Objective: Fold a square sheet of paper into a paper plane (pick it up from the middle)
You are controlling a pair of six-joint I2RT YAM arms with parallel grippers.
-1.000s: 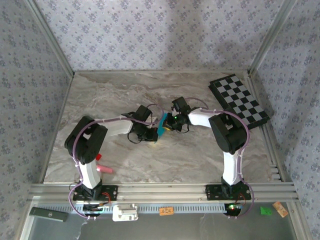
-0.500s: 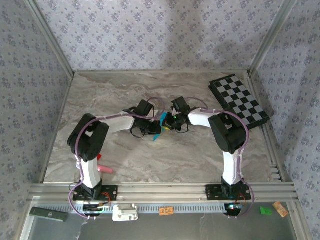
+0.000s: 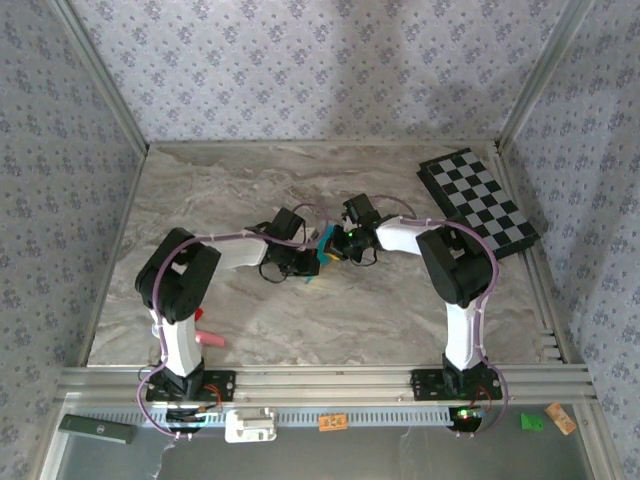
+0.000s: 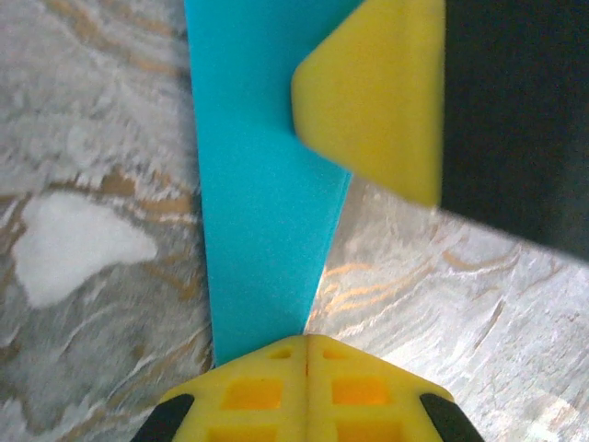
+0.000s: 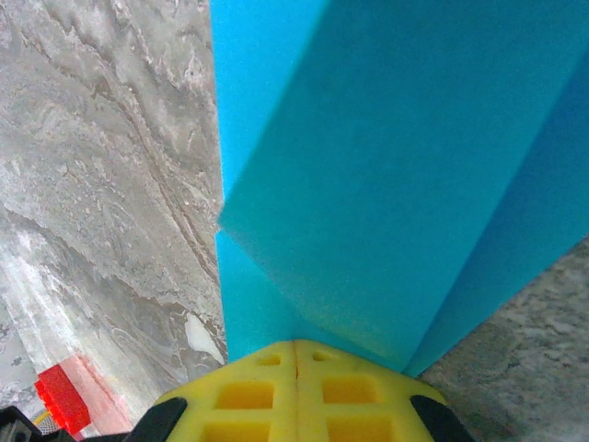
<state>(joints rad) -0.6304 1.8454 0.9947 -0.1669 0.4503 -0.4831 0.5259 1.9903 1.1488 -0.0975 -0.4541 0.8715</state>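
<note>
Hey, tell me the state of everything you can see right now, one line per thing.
cyan paper: folded into layers, pinched by the right tool, pressed by the left.
left tool: shut and empty, pressing along the cyan paper's fold.
right tool: shut on the cyan paper.
checkered board: lying flat, folded shut, untouched.
pink object: lying loose, untouched.

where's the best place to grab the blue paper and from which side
Its folded edges, pinched across the flat faces from opposite ends. The paper is a thin folded strip tapering to one end; the left gripper is shut and empty, pressing along the paper, the right gripper is shut on the wider layers.
</note>
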